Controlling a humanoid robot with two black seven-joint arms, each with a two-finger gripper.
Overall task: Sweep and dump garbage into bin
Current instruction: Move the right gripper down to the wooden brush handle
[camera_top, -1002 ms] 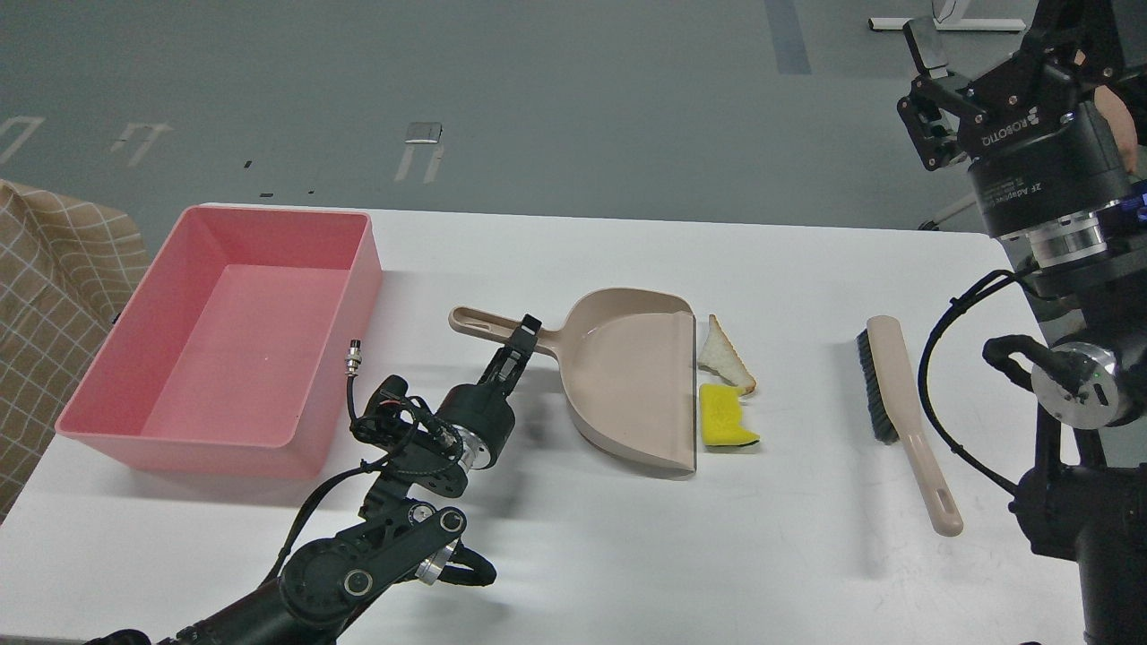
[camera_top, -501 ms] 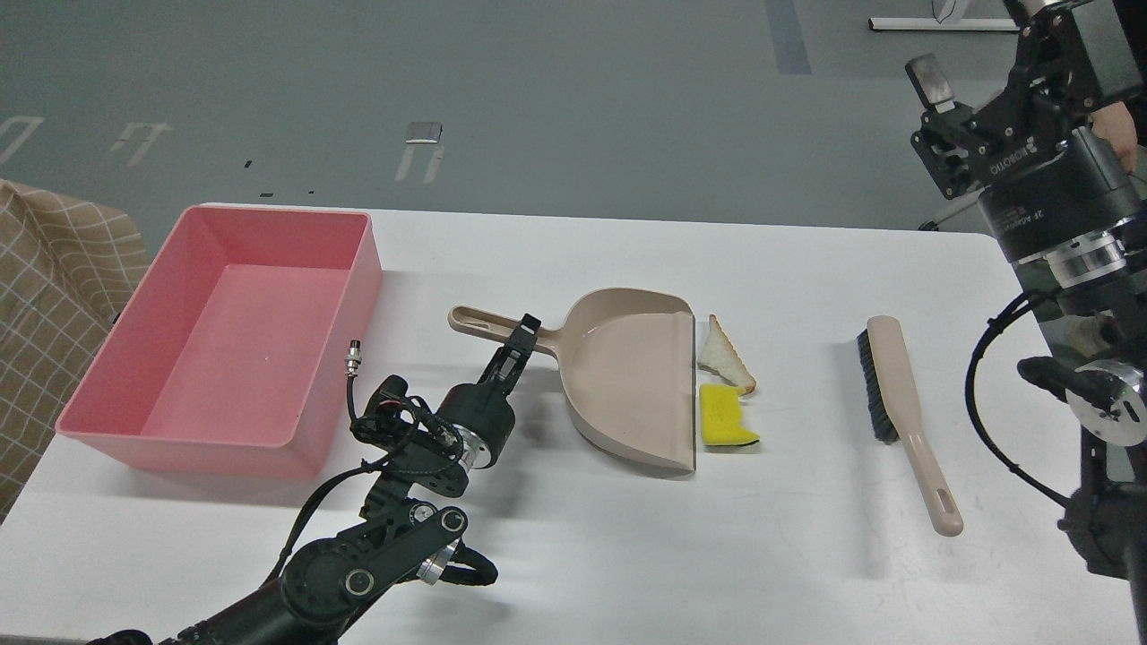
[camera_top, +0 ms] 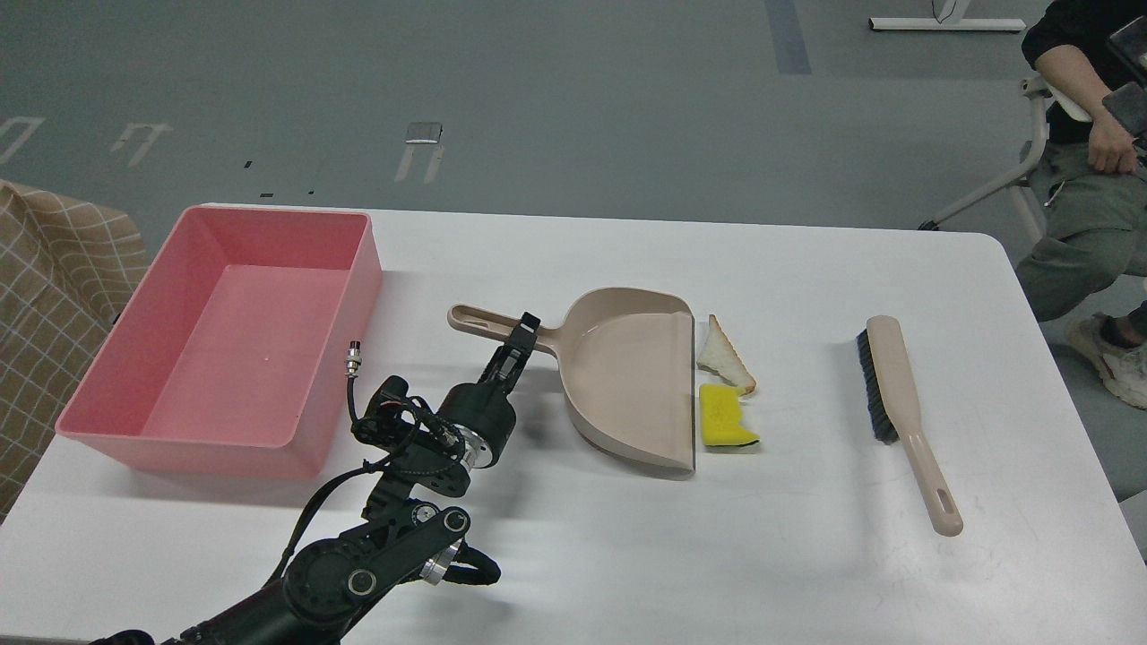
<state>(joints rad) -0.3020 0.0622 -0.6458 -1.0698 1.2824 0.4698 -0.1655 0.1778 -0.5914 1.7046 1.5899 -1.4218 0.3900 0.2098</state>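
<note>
The garbage lies mid-table: a triangular bread half-slice (camera_top: 724, 356) and a yellow sponge with green backing (camera_top: 726, 428), both just right of the beige dustpan (camera_top: 627, 376) and touching its open lip. The pink bin (camera_top: 228, 336) stands empty at the table's left. My left gripper (camera_top: 522, 337) reaches in from the lower left, and its thin black fingers are closed over the dustpan's handle. A beige hand brush (camera_top: 901, 403) with dark bristles lies alone at the right. Only the fingertips of my right gripper are in view, at the upper right edge.
A white table (camera_top: 556, 555) holds everything. A seated person (camera_top: 1075, 179) is beyond the table's right edge. A checked cloth (camera_top: 45, 305) sits off the left edge. A loose cable plug (camera_top: 355, 358) hangs by the bin's right wall.
My right arm has swung to the right, almost out of the view, which uncovers the seated person. The left arm, dustpan, garbage and brush have not moved.
</note>
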